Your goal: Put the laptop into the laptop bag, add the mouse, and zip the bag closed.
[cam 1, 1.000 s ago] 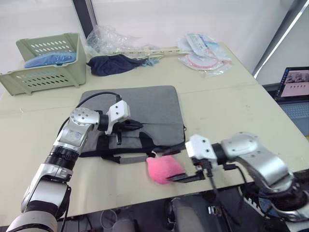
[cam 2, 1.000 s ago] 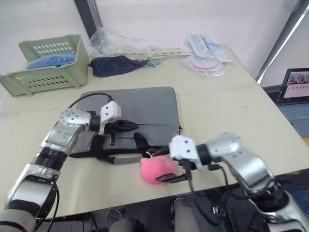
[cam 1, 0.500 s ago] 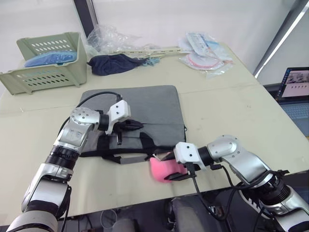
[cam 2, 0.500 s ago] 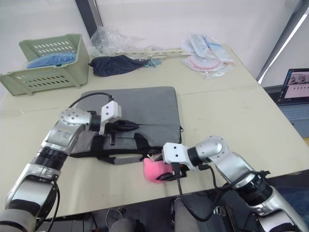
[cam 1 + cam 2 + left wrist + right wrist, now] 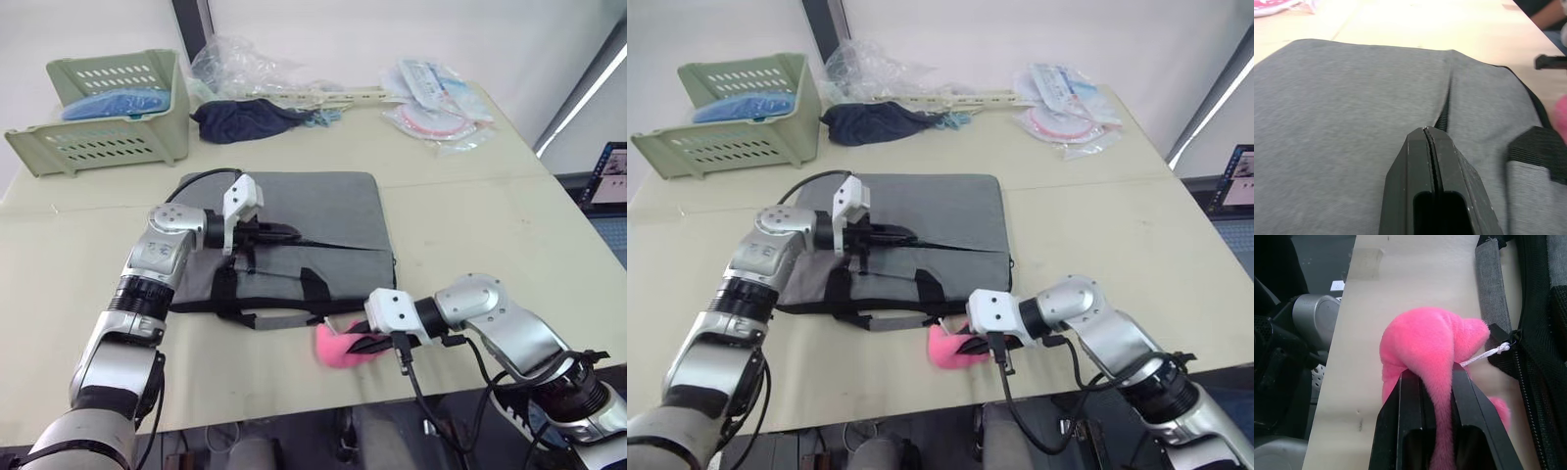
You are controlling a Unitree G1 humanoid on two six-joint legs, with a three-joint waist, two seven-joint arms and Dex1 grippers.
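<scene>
From the head views, the flat grey fabric laptop bag lies on the tabletop, the left tool resting at its zip line.

Left wrist view: its fingers are pressed together.

Right wrist view: the right tool pinches the pink fuzzy plush charm tied to the zip, so zipping seems underway; next, a steady pull along the zip. Laptop and mouse are presumably inside.

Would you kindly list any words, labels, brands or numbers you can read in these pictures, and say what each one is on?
No text can be read.
Plastic packets at the far side of the table: printed markings, too small and blurred to read.
Laptop screen beside the table: it shows content, too small to read.
Laptop bag, green basket and pink plush: no visible lettering.
</scene>
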